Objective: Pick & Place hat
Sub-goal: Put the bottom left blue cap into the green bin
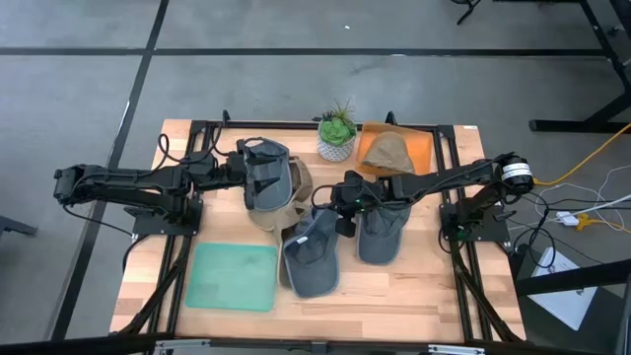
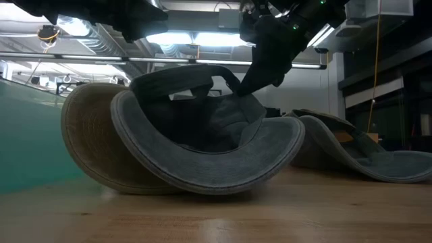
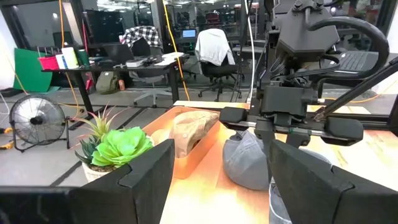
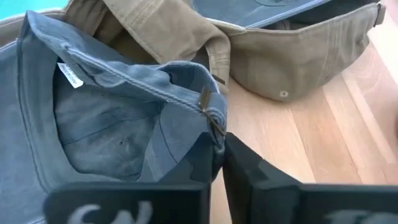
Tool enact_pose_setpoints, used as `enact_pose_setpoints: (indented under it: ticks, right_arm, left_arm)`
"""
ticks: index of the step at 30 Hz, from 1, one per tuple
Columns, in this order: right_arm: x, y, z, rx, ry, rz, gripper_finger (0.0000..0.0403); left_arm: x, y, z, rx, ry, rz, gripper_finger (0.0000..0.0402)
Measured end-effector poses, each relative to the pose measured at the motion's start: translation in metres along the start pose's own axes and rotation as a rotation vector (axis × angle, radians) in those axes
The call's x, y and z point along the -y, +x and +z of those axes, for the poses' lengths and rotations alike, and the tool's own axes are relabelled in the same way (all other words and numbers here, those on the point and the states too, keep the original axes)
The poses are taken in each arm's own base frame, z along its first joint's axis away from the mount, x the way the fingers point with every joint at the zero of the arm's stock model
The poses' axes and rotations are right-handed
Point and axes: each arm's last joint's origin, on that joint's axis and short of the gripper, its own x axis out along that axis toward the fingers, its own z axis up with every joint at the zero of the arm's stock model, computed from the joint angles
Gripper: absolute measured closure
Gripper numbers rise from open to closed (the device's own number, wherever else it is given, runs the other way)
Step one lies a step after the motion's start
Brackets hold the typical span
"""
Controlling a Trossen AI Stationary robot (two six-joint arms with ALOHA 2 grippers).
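From above we see the right gripper (image 1: 340,204) reaching in from the table's right edge to the middle, over an upturned grey cap (image 1: 312,254) that lies near the front edge beside a green mat (image 1: 235,277). Our right wrist view adds what the overhead one cannot: the dark fingers (image 4: 249,171) are clenched on the rim of that grey cap's (image 4: 118,112) opening, next to its small metal buckle (image 4: 206,99), with a tan cap (image 4: 298,50) just beyond it on the wood. The low view shows the grey cap (image 2: 202,145) resting brim-down against the tan one, the arm coming down onto it from above. Another grey cap (image 1: 383,229) lies just to the right. The left gripper (image 1: 258,170) hangs over a grey cap toward the back, its fingers (image 3: 140,180) spread wide with nothing between them; its wrist view takes in the potted plant (image 3: 115,149) and a brown hat (image 3: 189,127) on the orange tray (image 3: 208,146) at the back edge.
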Motion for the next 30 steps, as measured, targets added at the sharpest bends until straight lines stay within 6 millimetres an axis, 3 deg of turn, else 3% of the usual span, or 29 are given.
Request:
enact_pose_setpoints:
  ticks: [7,11,19,30]
  right_arm:
    - [-0.001,-0.001,0.003,0.033,-0.028,0.005,0.0369]
    - [0.0,-0.012,0.008,0.069,-0.07,0.01,0.0385]
    - [0.002,-0.067,0.024,0.238,-0.259,0.097,0.0376]
    - [0.015,-0.141,0.042,0.582,-0.503,0.11,0.0385]
  left_arm:
    - [0.0,0.0,0.001,0.012,-0.025,-0.001,0.0147]
    - [0.001,0.0,0.001,0.016,-0.012,-0.033,0.0149]
    - [0.004,0.0,0.002,0.026,0.101,-0.12,0.0148]
    - [0.01,0.005,0.001,0.082,0.416,-0.207,0.0149]
